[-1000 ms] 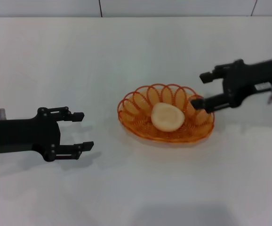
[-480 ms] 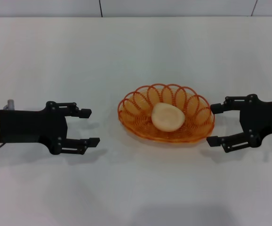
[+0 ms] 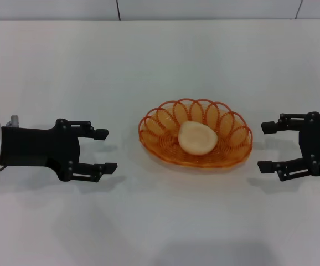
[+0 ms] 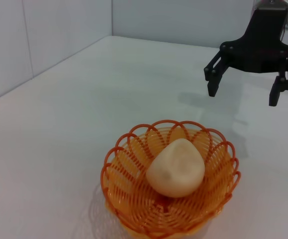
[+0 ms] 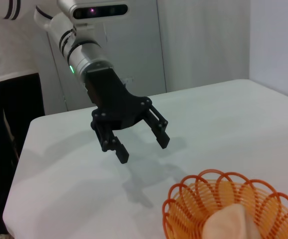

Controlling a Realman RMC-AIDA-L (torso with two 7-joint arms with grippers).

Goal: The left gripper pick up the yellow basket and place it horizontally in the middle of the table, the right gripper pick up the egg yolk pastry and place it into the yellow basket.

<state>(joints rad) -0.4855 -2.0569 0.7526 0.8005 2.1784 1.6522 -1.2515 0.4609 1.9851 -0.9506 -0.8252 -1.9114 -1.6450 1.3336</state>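
Note:
The yellow basket [image 3: 226,153] is an oval orange wire basket lying flat in the middle of the white table [image 3: 160,66]. The egg yolk pastry [image 3: 196,138], a pale cream lump, rests inside it. Both also show in the left wrist view: the basket [image 4: 119,184] and the pastry [image 4: 176,168]. My left gripper [image 3: 104,149] is open and empty, left of the basket, apart from it. My right gripper [image 3: 266,146] is open and empty, just right of the basket, apart from it. The left wrist view shows the right gripper [image 4: 244,87]; the right wrist view shows the left gripper [image 5: 141,141].
A grey wall with panel seams [image 3: 118,9] runs behind the table's far edge. In the right wrist view, the table's edge [image 5: 19,164] drops off beside a person in dark trousers [image 5: 9,109].
My right gripper has drawn back from over the basket's right rim, down and to the right, open. My left gripper moved slightly towards the basket, then held still.

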